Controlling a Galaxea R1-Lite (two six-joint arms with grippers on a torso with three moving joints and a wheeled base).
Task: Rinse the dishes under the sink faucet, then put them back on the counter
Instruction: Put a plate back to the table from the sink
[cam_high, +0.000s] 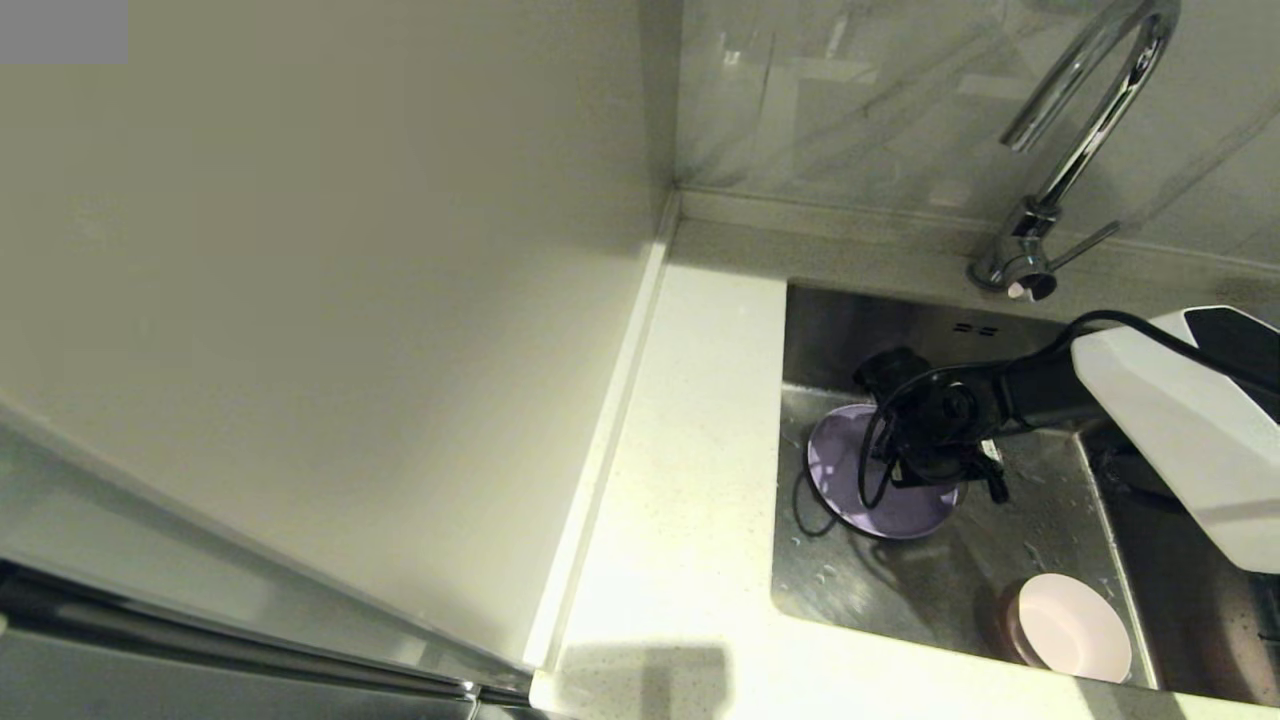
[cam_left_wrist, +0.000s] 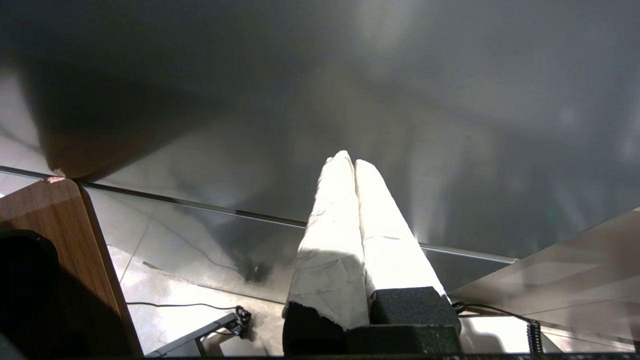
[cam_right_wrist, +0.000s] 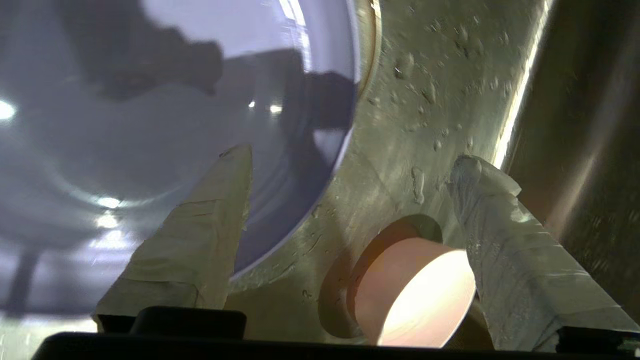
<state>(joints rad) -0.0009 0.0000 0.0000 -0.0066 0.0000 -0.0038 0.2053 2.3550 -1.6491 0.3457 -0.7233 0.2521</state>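
Right gripper (cam_right_wrist: 350, 170) is hovering with jaws spread, empty, over the wet lavender plate (cam_high: 850, 480) lying flat in the sink (cam_high: 900, 590). Stiff, slippery, breakable: pinching its rim looks best. Left gripper (cam_left_wrist: 350, 165) is parked, jaws closed.

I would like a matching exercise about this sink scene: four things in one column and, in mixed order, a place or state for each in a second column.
Things:
1. lavender plate
2. pink bowl
3. faucet
4. right gripper

Places or states:
A. on the ledge behind the sink, no water running
B. open, holding nothing, above the plate's edge
C. in the sink's near corner
D. on the sink floor, under the right arm

Pairs: 1-D, 2-C, 3-A, 4-B
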